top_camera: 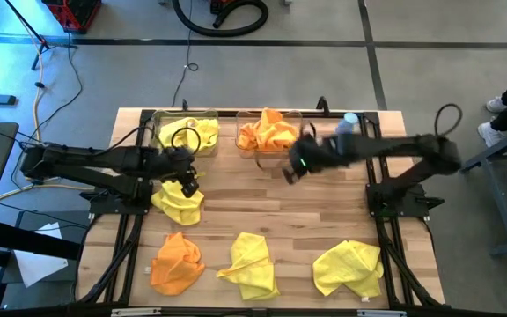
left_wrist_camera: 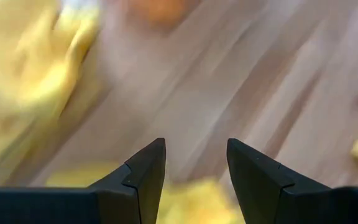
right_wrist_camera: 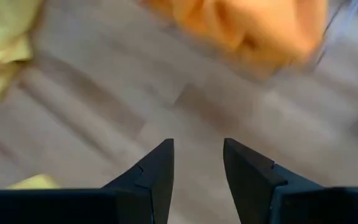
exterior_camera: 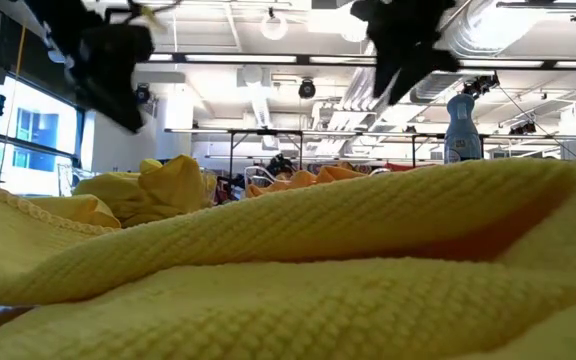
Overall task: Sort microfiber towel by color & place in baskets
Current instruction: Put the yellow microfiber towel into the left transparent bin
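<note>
bright overhead lighting, motion-blurred wrist views

Both arms are dark, built of slender jointed links. The left arm (top_camera: 95,165) carries a looped black cable near its wrist. The right arm (top_camera: 394,148) shows a small green indicator light near its wrist and a cable loop at its elbow. Fingers (left_wrist_camera: 145,177) are black, wedge-shaped, tapering to angular tips.

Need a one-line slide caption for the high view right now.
Both open tools hover near two sorted tubs; four towels remain on the table.
</note>
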Motion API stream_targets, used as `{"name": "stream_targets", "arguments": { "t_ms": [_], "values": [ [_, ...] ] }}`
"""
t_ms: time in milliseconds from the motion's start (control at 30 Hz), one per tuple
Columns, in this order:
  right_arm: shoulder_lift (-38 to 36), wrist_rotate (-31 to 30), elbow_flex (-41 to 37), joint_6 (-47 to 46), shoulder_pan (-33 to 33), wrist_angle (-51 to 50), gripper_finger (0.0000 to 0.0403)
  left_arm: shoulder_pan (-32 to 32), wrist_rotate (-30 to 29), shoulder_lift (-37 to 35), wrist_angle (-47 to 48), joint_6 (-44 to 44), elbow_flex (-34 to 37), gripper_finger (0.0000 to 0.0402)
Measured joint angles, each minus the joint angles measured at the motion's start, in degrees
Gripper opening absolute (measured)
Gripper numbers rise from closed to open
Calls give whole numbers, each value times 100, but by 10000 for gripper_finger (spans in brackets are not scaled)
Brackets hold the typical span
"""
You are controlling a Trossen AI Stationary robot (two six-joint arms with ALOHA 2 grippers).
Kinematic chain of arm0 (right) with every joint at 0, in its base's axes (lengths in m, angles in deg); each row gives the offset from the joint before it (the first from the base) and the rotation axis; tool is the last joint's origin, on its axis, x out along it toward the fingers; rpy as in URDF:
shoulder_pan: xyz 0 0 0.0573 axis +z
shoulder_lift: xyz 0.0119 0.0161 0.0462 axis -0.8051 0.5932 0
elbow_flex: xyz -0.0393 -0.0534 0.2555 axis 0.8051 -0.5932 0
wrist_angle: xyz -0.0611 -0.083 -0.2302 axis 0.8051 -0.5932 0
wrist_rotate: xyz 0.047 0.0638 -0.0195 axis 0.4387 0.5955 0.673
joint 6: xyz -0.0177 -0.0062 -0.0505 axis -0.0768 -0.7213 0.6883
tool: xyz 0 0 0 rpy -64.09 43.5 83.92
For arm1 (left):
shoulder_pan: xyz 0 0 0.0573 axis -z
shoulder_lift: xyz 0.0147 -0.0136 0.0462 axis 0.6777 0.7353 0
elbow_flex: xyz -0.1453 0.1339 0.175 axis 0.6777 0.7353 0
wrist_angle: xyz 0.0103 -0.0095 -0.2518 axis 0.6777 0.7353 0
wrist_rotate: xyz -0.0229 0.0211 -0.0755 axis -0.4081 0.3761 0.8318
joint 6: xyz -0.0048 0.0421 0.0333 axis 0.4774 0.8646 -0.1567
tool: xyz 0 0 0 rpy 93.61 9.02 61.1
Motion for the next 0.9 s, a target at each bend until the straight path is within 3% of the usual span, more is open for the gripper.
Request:
{"name": "stream_targets", "arguments": {
  "t_ms": [167,300,400,600,733,900],
  "values": [
    [-647,-708,-951,-2214,1380,358,133,-193,317,413,1237,-590,-143,158],
    [-742,-1269,-1279,-3610,2249,408,133,-297,636,936,1454,-695,-65,158],
    [-691,-1421,-1325,-4161,2684,435,133,-343,862,1378,1436,-882,141,158],
    [-608,-1421,-1334,-4183,3139,417,133,-363,1089,2034,1312,-1281,621,158],
    [-614,-1325,-1372,-3392,3393,635,127,-366,1416,2179,733,-1523,928,155],
    [-856,-1292,-2023,-3165,3654,908,86,-367,1578,2279,519,-2022,1044,108]
  ]
}}
